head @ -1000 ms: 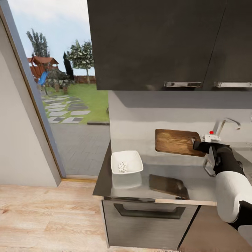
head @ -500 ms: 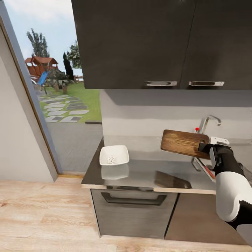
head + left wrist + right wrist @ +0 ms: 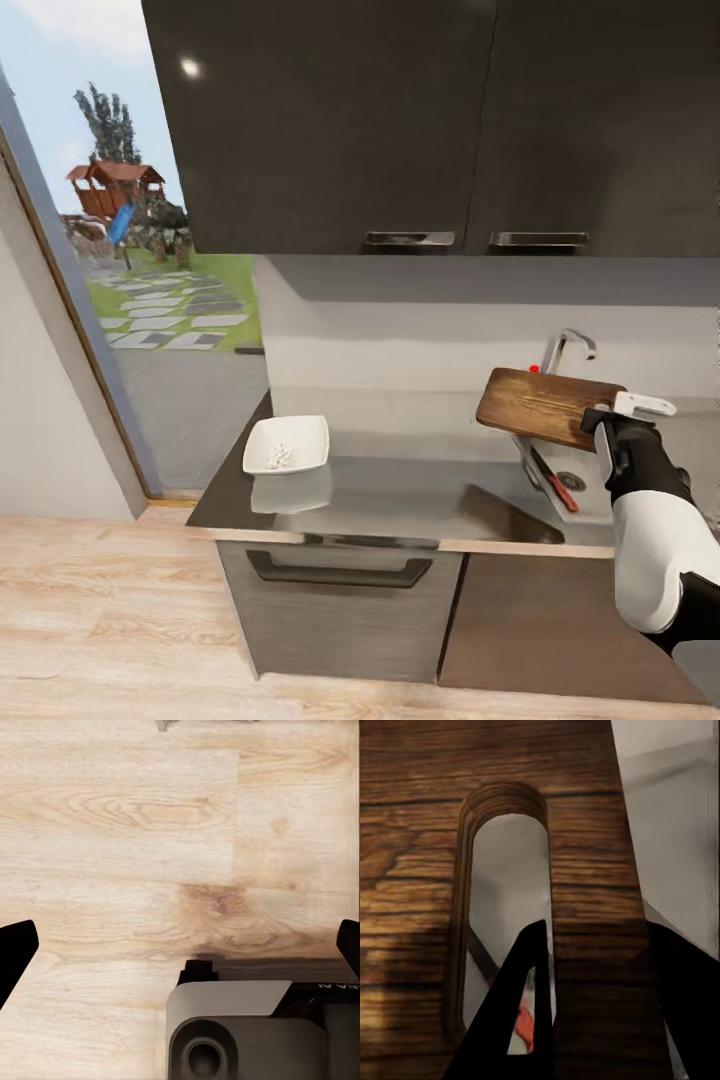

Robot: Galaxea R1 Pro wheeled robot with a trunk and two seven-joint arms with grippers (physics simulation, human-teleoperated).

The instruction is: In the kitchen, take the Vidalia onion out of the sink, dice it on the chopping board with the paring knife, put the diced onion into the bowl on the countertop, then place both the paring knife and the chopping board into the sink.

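Right arm (image 3: 655, 520) extended, fingers (image 3: 521, 1009) clamping chopping board (image 3: 545, 405)

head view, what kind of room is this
A home kitchen, it seems: a steel sink with a chrome tap, a grey countertop over dark cabinets, and the right hand holding a chopping board.

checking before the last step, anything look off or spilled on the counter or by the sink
Nothing stands out. The diced onion sits inside the bowl on the countertop, none spilled. The paring knife lies in the sink. The chopping board hangs tilted above the sink, gripped at its handle end by the right gripper.
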